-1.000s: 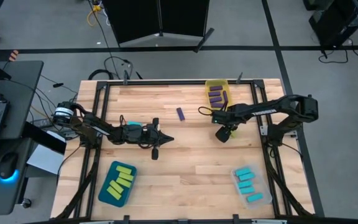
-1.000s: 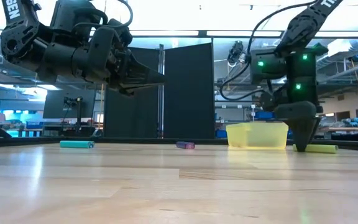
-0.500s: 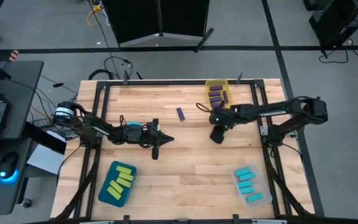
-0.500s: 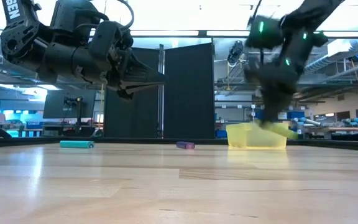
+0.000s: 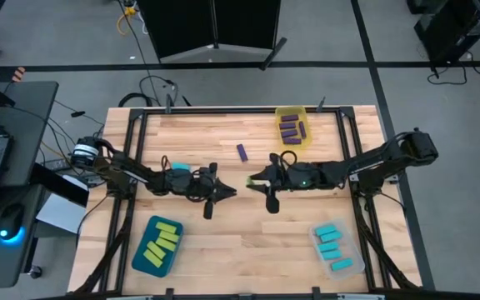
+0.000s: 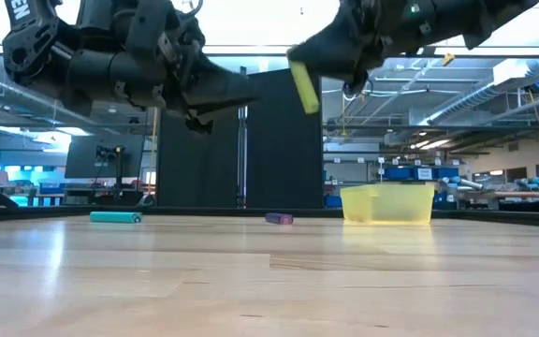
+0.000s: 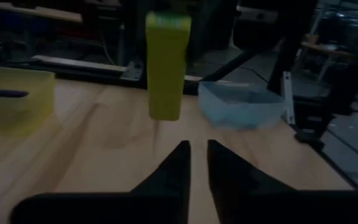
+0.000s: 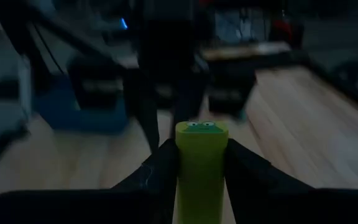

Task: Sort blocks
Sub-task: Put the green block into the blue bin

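Observation:
Above the table's middle, my right gripper (image 5: 253, 181) is shut on a lime green block (image 6: 303, 86). My left gripper (image 7: 197, 146) faces it a short way off, its fingers a little open with nothing between them. A purple block (image 5: 242, 152) lies flat on the wood beyond them. A cyan block (image 5: 180, 167) lies beside my left arm. More purple blocks lie in the yellow bin (image 5: 291, 111), lime green ones in the teal bin (image 5: 144, 260) and cyan ones in the clear bin (image 5: 350, 268). My right gripper pinches the lime block between its two fingers (image 8: 165, 163), on the two sides of its upper part (image 8: 201, 146). The fingers come nearly level from the table's right side. The block hangs almost upright below them, lower end (image 6: 311, 105) free, well clear of the table.
The yellow bin stands at the far edge right of centre, the teal bin at the near left and the clear bin at the near right. Bare wood lies between the bins. Black frame rails (image 5: 137, 142) run along both sides of the table.
My right gripper has taken the lime block up off the table near the yellow bin. It has carried it up and toward the table's left, to the middle. Meanwhile it has tipped from pointing down to nearly level. The block now hangs in front of my left gripper.

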Action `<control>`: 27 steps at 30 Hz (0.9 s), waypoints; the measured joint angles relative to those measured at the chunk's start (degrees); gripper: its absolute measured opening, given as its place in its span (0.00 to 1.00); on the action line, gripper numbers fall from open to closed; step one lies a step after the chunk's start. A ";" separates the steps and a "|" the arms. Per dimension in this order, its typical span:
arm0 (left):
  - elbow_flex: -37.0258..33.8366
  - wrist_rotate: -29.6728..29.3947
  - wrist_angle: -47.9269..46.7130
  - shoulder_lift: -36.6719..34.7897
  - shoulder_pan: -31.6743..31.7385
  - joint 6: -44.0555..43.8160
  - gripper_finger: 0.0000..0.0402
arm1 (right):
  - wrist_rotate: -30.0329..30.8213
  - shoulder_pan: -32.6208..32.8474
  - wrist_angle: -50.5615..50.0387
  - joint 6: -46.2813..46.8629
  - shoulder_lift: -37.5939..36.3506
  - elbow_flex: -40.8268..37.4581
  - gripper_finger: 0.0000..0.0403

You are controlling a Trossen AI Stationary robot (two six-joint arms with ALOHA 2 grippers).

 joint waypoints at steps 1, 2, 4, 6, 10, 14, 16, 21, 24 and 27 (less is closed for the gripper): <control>0.36 0.05 -0.17 0.00 -0.29 0.05 0.17 | 0.04 0.42 1.82 -0.10 0.36 0.03 0.28; 0.83 0.06 -0.36 0.07 -0.52 0.08 0.20 | 0.13 0.90 3.14 -0.14 0.71 0.04 0.28; 1.54 0.04 -0.35 0.24 -0.87 0.11 0.26 | 0.13 1.73 5.40 -0.66 1.31 0.04 0.28; 2.12 0.02 -0.84 0.26 -1.04 0.19 0.32 | 0.12 2.58 7.20 -1.53 1.54 0.02 0.28; 2.99 -1.88 -1.00 0.26 -1.23 0.31 0.41 | 0.11 3.67 10.00 -2.51 1.75 0.04 0.28; 4.95 -1.54 -0.91 0.49 -1.30 1.11 0.48 | 0.11 4.32 12.09 -3.41 1.78 0.03 0.28; 5.99 -1.09 -1.10 0.57 -1.32 1.16 0.50 | 0.11 4.39 12.28 -4.03 1.78 0.04 0.28; 8.61 1.68 -1.18 1.13 -1.32 2.33 0.52 | 0.13 4.39 12.70 -4.59 1.78 0.04 0.28; 9.93 2.26 -1.07 1.33 -1.32 2.31 0.52 | 0.13 4.37 12.70 -4.64 1.78 0.04 0.28; 11.17 3.28 -1.99 1.36 -1.30 2.27 0.52 | 0.97 4.40 12.71 -4.88 1.78 0.04 0.28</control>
